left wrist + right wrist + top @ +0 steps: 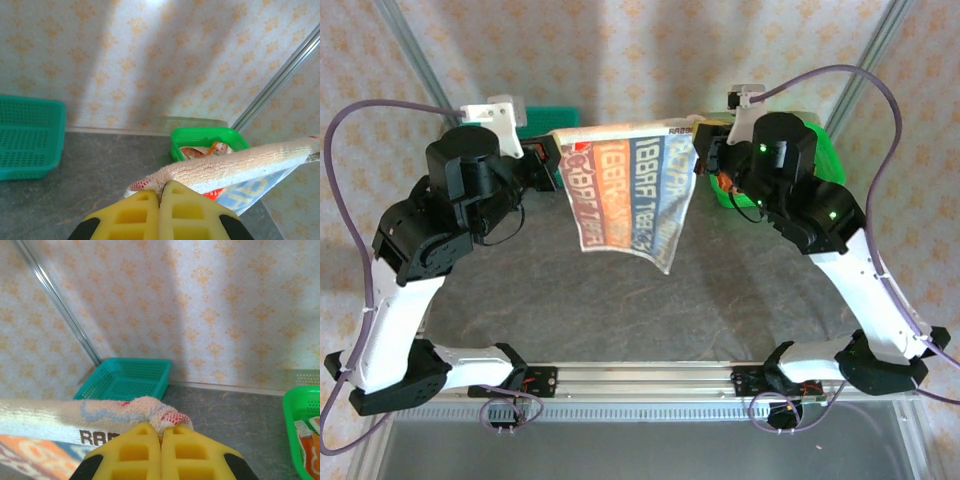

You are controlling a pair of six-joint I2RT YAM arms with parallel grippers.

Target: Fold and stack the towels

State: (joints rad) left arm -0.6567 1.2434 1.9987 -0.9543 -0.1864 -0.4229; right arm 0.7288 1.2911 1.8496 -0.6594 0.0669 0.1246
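Hanging limp above the tabletop (620,300), the towel (625,190) looks soft, light and floppy, so its top corners, pinched in the shut left claw (161,187) and right claw (161,432), seem the right hold.

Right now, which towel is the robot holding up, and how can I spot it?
Look above the far side of the grey table, between the two robot arms. The towel hangs there, stretched by its top corners between the left gripper and right gripper. Unlike the orange cloths in the green basket, it has red, orange and blue stripes with big letters.
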